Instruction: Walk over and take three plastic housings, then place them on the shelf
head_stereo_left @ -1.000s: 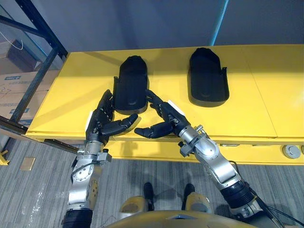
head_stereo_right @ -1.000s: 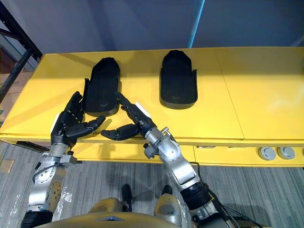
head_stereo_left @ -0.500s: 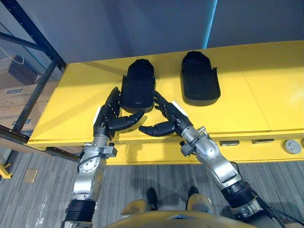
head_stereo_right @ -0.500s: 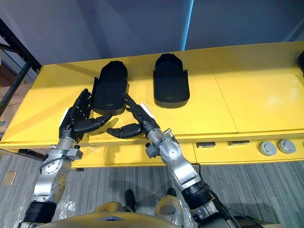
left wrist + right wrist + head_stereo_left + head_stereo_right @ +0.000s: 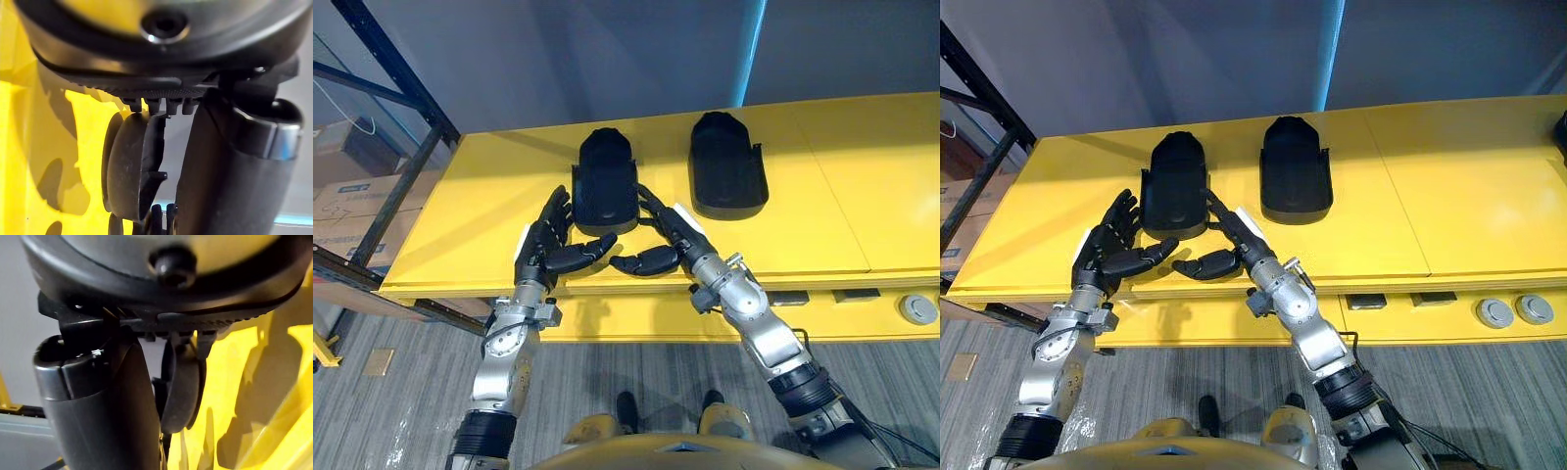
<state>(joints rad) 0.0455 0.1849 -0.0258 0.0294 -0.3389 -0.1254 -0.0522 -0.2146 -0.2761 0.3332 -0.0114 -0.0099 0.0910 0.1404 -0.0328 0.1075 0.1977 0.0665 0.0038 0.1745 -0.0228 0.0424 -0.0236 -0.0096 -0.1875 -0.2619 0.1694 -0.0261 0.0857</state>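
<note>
Black domed plastic housing (image 5: pixel 605 188) lies between left hand (image 5: pixel 546 245) and right hand (image 5: pixel 674 233); both hands' fingers straight, flanking it.

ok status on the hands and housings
Both open: left hand and right hand flank the left housing. Not gripped, flat on the yellow surface. The second housing sits alongside, path clear.

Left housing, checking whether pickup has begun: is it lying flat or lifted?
Lying flat. The left housing rests on the yellow top. The left hand and right hand are open beside it, fingers straight, not curled round it.
</note>
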